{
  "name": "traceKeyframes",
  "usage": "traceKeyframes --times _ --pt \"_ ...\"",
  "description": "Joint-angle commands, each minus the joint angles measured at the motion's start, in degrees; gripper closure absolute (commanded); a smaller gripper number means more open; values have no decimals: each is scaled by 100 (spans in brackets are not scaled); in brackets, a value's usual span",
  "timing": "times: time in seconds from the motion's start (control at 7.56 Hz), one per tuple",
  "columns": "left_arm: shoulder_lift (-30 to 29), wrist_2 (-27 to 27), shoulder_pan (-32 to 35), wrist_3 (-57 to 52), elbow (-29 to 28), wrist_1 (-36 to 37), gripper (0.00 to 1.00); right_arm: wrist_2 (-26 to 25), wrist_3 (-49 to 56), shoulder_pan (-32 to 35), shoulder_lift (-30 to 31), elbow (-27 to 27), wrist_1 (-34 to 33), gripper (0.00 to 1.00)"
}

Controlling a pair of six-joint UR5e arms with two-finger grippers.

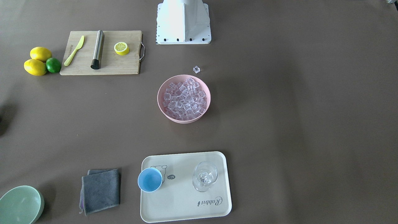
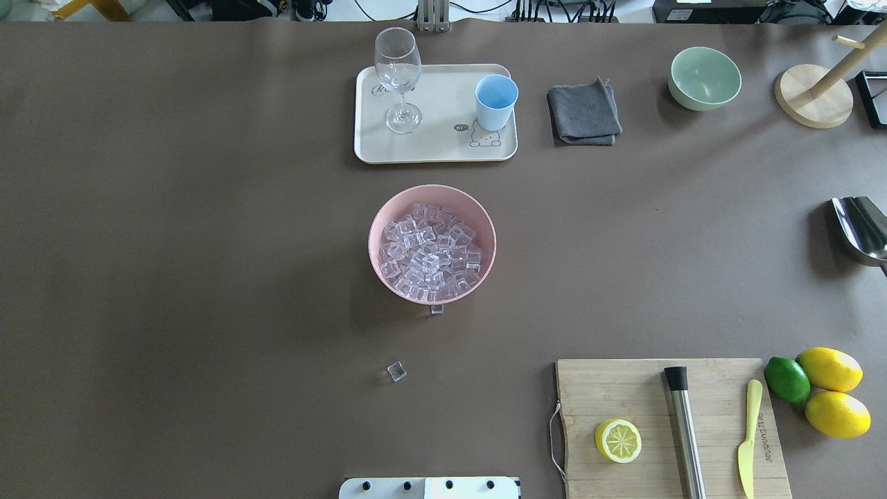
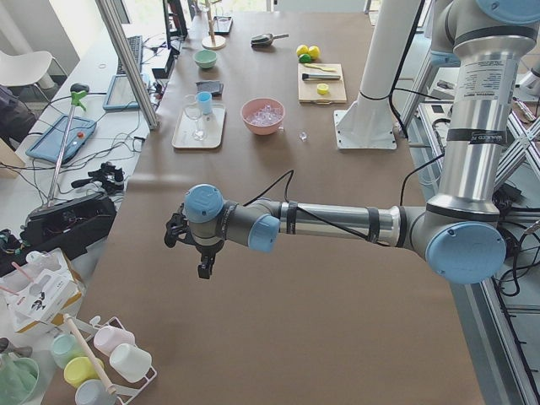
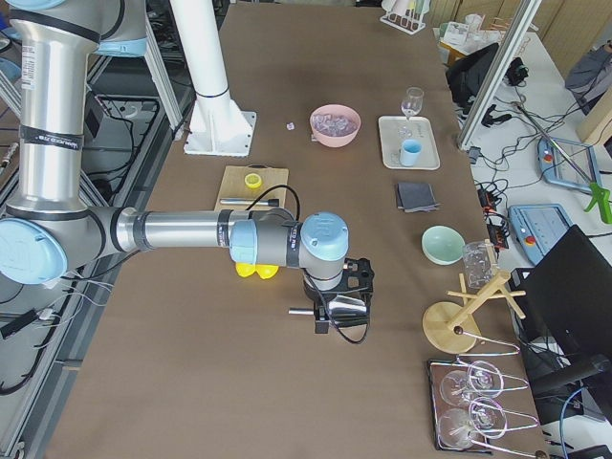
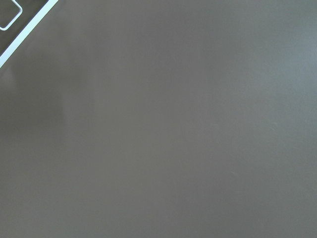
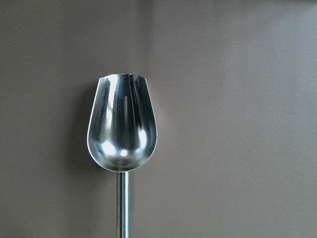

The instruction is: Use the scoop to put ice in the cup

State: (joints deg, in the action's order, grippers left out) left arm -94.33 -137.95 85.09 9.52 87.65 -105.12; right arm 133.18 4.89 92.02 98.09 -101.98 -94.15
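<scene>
The ice (image 2: 429, 251) fills a pink bowl (image 2: 380, 208) at mid-table, also in the front view (image 1: 185, 100). One loose cube (image 2: 396, 371) lies on the table toward the robot's base. The light-blue cup (image 2: 496, 101) stands upright and empty on a cream tray (image 2: 436, 149). The steel scoop (image 6: 122, 129) lies at the table's far right (image 2: 863, 229), trough empty, handle toward the wrist camera. My right gripper (image 4: 333, 311) is right over the scoop; I cannot tell if it is open or shut. My left gripper (image 3: 205, 268) hovers over bare table at the left end; its state cannot be told.
A clear stemmed glass (image 2: 398, 76) stands on the tray beside the cup. A grey cloth (image 2: 583, 112), a green bowl (image 2: 704, 77) and a wooden stand (image 2: 814, 97) lie beyond. A cutting board (image 2: 665, 430) holds a steel rod, knife and lemon half; lemons and a lime (image 2: 786, 379) are beside it.
</scene>
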Motion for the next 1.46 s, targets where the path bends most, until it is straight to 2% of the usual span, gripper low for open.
traceKeyframes --times 0.0,0.13,0.4,0.66,0.79,0.93,1.06,1.19,1.32 --pt "-7 -21 8 15 120 -8 0 24 -6 0 9 -6 11 0" --pt "45 -39 -18 41 469 -8 0 180 -15 0 9 -6 11 0" --pt "99 -48 -236 163 971 9 0 156 -6 0 52 20 11 0" --pt "29 -13 -570 1415 1463 9 0 191 -23 -9 61 -41 11 0" --pt "-15 5 -746 1552 1857 192 0 165 -319 -26 44 -50 28 0" --pt "-285 5 -826 1553 2226 1281 0 182 -409 -139 44 -85 28 0" --pt "-706 14 -1062 1553 2317 2058 0 234 -419 -228 44 -181 28 0" --pt "-953 22 -1525 1553 2387 2109 0 209 -663 -368 44 -208 28 0" --pt "-991 327 -1904 1553 2658 2127 0 113 -978 -482 96 -260 159 0"
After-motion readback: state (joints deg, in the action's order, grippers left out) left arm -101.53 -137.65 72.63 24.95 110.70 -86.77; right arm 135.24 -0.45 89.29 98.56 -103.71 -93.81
